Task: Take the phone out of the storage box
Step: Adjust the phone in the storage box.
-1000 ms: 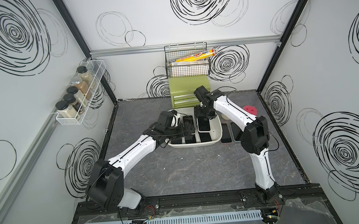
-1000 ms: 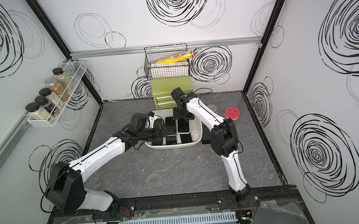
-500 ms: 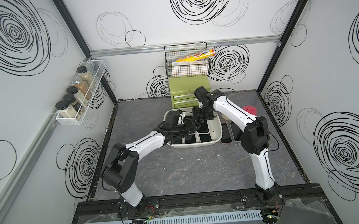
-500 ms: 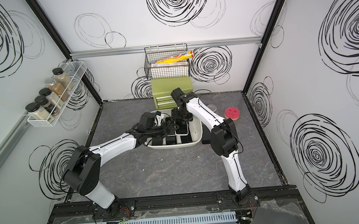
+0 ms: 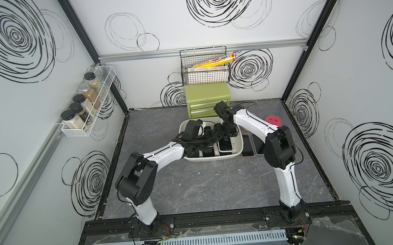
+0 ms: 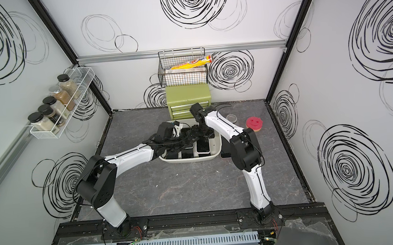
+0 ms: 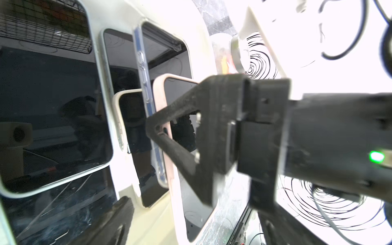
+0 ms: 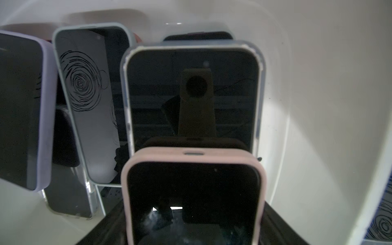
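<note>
The storage box is sitting just past the middle of the grey tabletop, toward 12 o'clock. The green drawer chest is standing right behind it at 12. Both arms are reaching into the box.

The right gripper is hanging over the box's 3 o'clock half. It is pinching a pink-cased phone across its width, its fingers flanking the long edges. That phone is facing screen up within the box's outline. Its end is overlapping a clear-cased phone that is lying on top of another phone at about 1 to 2 o'clock in the box. Whether the pink one is clear of the floor I cannot tell.

The left gripper is reaching in from 9 o'clock with its fingers spread wide, gripping nothing, just beside the right gripper.

More phones are lying toward the box's 9 o'clock side, among them a pale-blue-cased phone and a lavender-cased phone. Two dark phones are lying flat on the tabletop just beside the box at 3 o'clock, and the right arm is partly hiding the outer one. A red smiley-face sponge is resting at 2 o'clock, well apart from the box.
</note>
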You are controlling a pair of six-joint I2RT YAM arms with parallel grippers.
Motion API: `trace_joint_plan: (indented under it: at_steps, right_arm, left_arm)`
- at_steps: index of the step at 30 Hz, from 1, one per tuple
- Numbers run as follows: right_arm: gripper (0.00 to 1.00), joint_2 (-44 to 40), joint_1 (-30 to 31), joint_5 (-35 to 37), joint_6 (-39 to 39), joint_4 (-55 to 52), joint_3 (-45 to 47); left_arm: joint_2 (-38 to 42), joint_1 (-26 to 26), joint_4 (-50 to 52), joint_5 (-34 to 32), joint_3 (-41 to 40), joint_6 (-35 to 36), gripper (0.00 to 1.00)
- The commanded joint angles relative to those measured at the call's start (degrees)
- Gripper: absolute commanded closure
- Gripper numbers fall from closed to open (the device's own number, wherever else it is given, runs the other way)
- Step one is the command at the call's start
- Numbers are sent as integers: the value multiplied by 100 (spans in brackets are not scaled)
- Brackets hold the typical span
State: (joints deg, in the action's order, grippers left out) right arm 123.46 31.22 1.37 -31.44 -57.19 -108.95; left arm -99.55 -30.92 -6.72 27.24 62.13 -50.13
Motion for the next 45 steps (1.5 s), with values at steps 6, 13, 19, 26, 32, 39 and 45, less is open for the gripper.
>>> trace_joint_plan:
  at_steps: [6, 13, 19, 26, 32, 39, 45]
  right_arm:
    - [58, 384, -55, 463, 42, 557, 116]
    - [38, 327, -98, 508, 24, 625, 470]
    - [25, 62, -108, 592, 45, 618, 810]
    - [18, -167, -108, 624, 50, 491, 971]
    - [11, -368, -108, 633, 74, 421, 959]
    - [19, -335, -108, 669, 94, 390, 1023]
    - [28, -248, -108, 631, 134, 448, 1038]
  left_arm:
    - [376, 140, 226, -60, -350, 365, 2]
    - [609, 326, 242, 0, -750, 442, 2]
    - [709, 385, 263, 44, -813, 479, 2]
    - [665, 393, 251, 88, -817, 469, 2]
    - [680, 393, 285, 88, -846, 489, 1]
    - [673, 393, 273, 106, -870, 485, 1]
    - [683, 393, 315, 88, -871, 530, 1]
